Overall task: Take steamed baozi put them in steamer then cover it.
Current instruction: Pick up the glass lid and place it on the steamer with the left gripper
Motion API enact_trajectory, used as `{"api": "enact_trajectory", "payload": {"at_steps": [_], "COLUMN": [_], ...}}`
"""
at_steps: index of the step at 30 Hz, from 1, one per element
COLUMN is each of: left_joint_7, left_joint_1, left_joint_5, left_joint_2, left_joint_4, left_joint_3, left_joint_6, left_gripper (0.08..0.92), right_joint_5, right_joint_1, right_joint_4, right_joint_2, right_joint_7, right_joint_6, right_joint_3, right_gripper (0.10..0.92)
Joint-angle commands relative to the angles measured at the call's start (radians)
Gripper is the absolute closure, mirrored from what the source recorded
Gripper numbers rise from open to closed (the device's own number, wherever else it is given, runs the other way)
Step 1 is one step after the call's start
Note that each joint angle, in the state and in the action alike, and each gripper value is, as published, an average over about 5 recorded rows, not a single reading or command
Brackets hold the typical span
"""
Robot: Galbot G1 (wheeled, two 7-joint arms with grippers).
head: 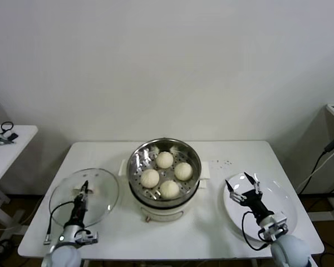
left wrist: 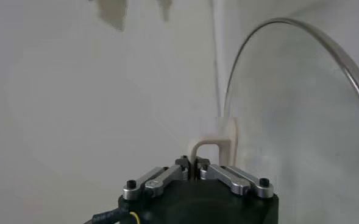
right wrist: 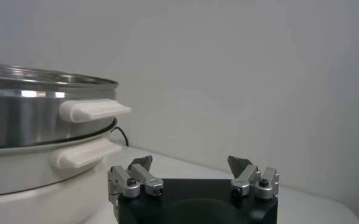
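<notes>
Several cream-white baozi [head: 165, 159] lie on the perforated floor of the open steel steamer [head: 134, 161] at the table's middle. The steamer's steel wall and cream side handles also show in the right wrist view [right wrist: 27, 115]. The round glass lid [head: 103, 203] lies at the table's left. My left gripper [head: 84, 186] is shut on the lid's cream handle [left wrist: 213, 149], seen close in the left wrist view [left wrist: 193, 165]. My right gripper [head: 239, 181] is open and empty above the flat white plate [head: 278, 206], to the right of the steamer; its spread jaws show in the right wrist view [right wrist: 189, 162].
A small white side table [head: 11, 146] with dark items stands at the far left. Cables hang at the far right [head: 323, 161]. A white slip [head: 207, 169] and a few crumbs [head: 225, 163] lie right of the steamer.
</notes>
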Motion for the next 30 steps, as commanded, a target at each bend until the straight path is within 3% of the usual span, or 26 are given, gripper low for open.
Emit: {"api": "enact_trajectory", "payload": {"at_steps": [1, 11, 19, 25, 30], "left_joint_7": [-0.001, 0.045, 0.1, 0.122, 0.214], "left_joint_1": [0.152, 0.289, 0.324, 0.27, 0.151], "left_joint_5": [-0.058, -0.078, -0.1, -0.061, 0.005], "left_joint_2": [0.014, 0.036, 0.115, 0.203, 0.248], "left_joint_4": [-0.257, -0.511, -0.664, -0.695, -0.692], "left_joint_3": [-0.003, 0.003, 0.045, 0.208, 0.382], "left_joint_6": [0.091, 0.272, 0.4, 0.486, 0.553], "left_gripper": [0.849, 0.849, 0.849, 0.849, 0.849], "right_joint_5": [0.0, 0.002, -0.002, -0.001, -0.002], "right_joint_1": [0.007, 0.03, 0.052, 0.07, 0.078], "right_joint_4": [0.001, -0.011, -0.025, -0.034, -0.037], "right_joint_2": [-0.003, -0.009, -0.028, -0.046, -0.052], "right_joint_7": [0.0, 0.002, 0.008, 0.016, 0.021], "right_joint_6": [-0.001, -0.001, -0.003, -0.008, -0.013], "right_joint_3": [-0.001, -0.014, -0.032, -0.046, -0.049], "right_gripper": [0.203, 0.203, 0.203, 0.203, 0.203]}}
